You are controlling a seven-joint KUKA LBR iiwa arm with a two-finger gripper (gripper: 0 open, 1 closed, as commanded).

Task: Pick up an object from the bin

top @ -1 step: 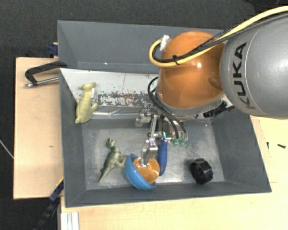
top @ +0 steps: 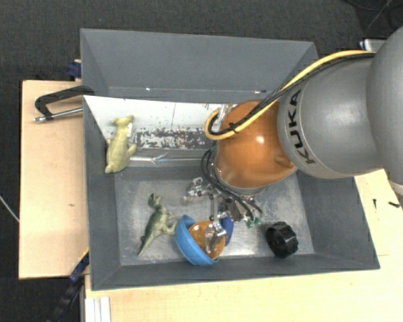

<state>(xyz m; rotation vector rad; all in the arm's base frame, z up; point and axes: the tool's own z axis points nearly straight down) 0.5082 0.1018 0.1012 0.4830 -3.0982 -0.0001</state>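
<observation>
The gripper (top: pixel 218 232) is placed at the blue cup (top: pixel 185 242), lower centre; its state cannot be told. The cup may be tipped aside.

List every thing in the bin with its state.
pincer: low over the blue bowl
blue bowl: tilted, something orange in it
green dinosaur: lying on the floor
pale yellow figure: propped against the left wall
black cap: on the floor, apart
</observation>
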